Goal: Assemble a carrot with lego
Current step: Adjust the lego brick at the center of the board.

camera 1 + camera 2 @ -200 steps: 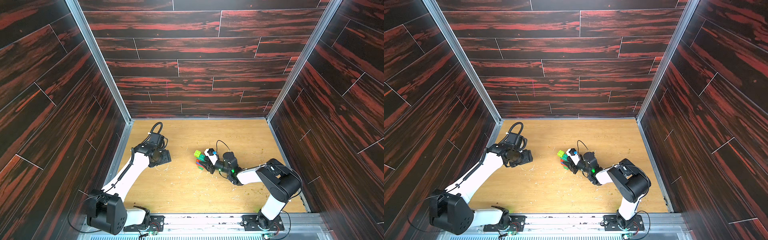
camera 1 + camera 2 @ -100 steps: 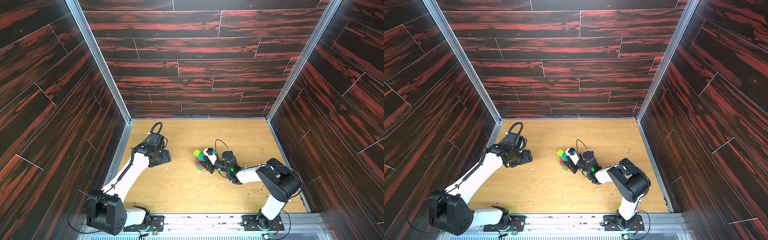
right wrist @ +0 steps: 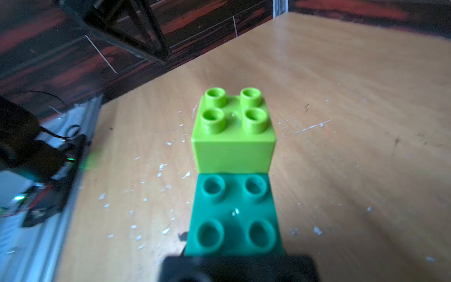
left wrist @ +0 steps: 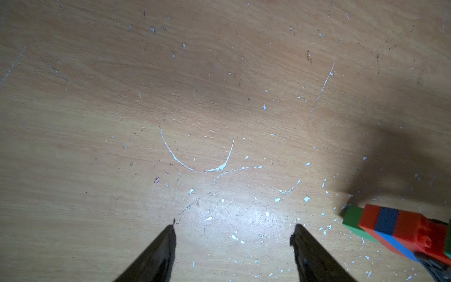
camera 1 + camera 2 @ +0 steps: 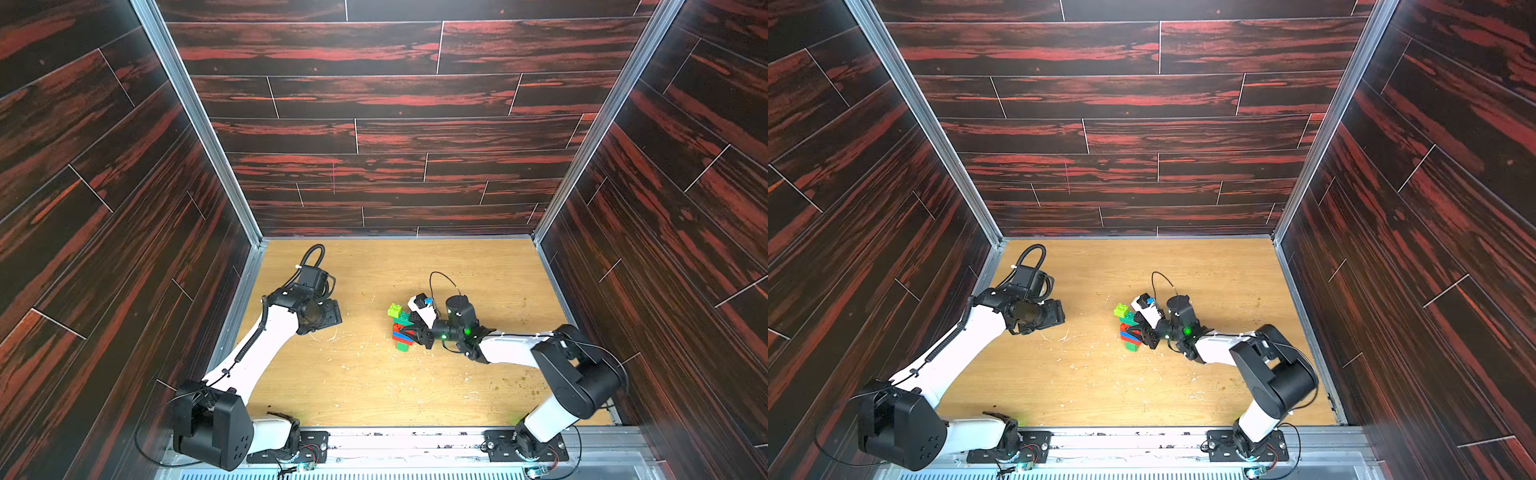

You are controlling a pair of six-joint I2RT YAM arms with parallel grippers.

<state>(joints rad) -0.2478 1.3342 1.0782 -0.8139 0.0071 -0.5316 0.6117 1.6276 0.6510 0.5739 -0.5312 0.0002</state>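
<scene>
1. Two arms are on the wooden table (image 5: 374,386), and only the right gripper (image 5: 419,332) is busy: its jaws are closed on the carrot (image 5: 401,332) at the red part of the body.
2. In both top views the carrot sits about mid-table, well apart from the left gripper (image 5: 330,311).
3. Carrot layout: red body with a blue band, green tip (image 5: 402,345) pointing at the front edge, and lime brick (image 5: 395,309) at the far end.
4. The right wrist view shows the lime brick (image 3: 233,136) stacked on one end of the teal bar (image 3: 234,214), studs up. It's a bit blurry.
5. Can't tell whether the green tip (image 4: 352,221) touches the wood or is just above it.
6. The left gripper (image 4: 234,232) is spread apart with nothing between the fingers, over bare wood with a curved white scratch (image 4: 195,161). The carrot (image 4: 395,232) is off to its side.
</scene>
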